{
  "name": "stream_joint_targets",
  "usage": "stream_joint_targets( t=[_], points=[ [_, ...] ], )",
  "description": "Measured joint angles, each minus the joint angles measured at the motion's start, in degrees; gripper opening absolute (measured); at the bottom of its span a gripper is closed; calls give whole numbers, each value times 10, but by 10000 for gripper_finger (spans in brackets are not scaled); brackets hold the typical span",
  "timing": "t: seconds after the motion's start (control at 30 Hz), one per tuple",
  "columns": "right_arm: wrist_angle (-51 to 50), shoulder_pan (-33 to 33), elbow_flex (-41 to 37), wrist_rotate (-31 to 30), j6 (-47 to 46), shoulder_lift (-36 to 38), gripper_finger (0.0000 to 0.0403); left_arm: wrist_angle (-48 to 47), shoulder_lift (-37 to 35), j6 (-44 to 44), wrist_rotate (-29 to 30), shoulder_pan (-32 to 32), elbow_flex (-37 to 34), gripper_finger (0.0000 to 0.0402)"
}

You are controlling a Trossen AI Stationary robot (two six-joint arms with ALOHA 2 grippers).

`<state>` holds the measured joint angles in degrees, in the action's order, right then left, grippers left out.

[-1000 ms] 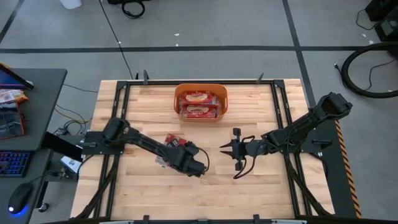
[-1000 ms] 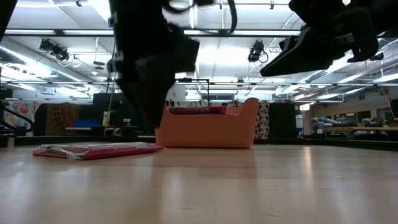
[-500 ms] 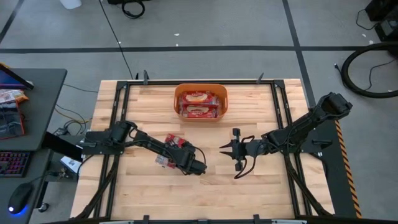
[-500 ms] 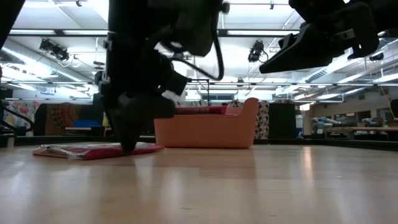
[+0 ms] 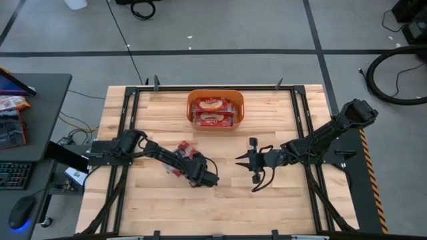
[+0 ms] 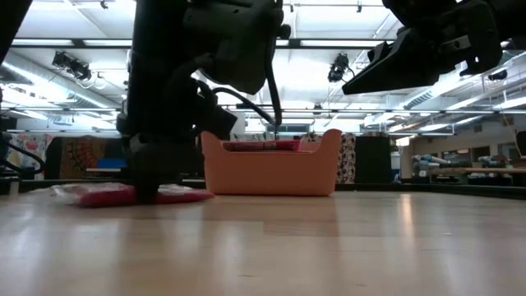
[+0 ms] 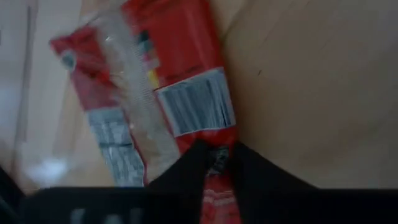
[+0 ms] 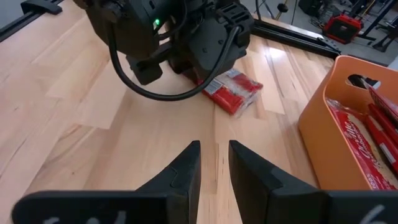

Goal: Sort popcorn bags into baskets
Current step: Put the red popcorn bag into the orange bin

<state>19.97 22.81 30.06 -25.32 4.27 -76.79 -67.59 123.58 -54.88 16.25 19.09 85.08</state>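
Closing on the loose popcorn bag (image 7: 180, 99), the left claw (image 7: 216, 163) has come down from above the worktop (image 5: 280, 113) and pulled its fingers in from wide to a narrow pinch. In the left wrist view the two dark fingers sit either side of the packet's red end, so this looks like a grip just being made, though whether it is firm I cannot tell. The bag itself has bunched and shifted a little under the claw. For the task, that suggests the pick-up is under way and the carry to the orange basket (image 5: 215, 98) comes next.

The gripped bag lies on the worktop in front of the basket, towards the left arm's side, well apart from it. It is flat, red and crinkly, with a white label panel and a clear seam catching the light. More red bags (image 5: 213, 112) already lie inside the basket.

The right claw (image 8: 214, 163) hovers in front of the basket, empty, its fingers narrowly apart.
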Motion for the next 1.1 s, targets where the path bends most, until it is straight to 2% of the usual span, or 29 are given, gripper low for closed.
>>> stream_joint_targets(
  t=[0.07, 0.13, 0.27, 0.47, 0.63, 0.77, 0.9, 1.0, 1.1],
  points=[
    [0, 0, 0, 0, 1, 0, 87, -9, -4, 11, -4, 0, -1, 35],
    [0, 0, 0, 0, 2, 0, 87, -22, -8, 17, -7, 0, -1, 13],
    [-1, 0, 0, 0, 2, 0, 87, -51, -38, 22, -3, -1, 7, 11],
    [-2, 0, 0, 0, 2, 0, 87, -38, -125, 28, 25, -17, 8, 9],
    [-2, 0, 0, 0, 4, 0, 87, 6, -209, 59, 88, -37, 9, 9],
    [-2, 0, 0, -1, 4, 0, 87, 102, -260, 148, 156, -60, 9, 9],
    [0, 0, 0, -1, 4, 0, 87, 208, -271, 296, 230, -91, 10, 8],
    [0, 0, 0, -1, 4, 0, 87, 261, -265, 416, 257, -125, 10, 8],
    [0, 0, 0, -1, 4, 0, 87, 285, -249, 513, 259, -168, 9, 8]
  ],
)
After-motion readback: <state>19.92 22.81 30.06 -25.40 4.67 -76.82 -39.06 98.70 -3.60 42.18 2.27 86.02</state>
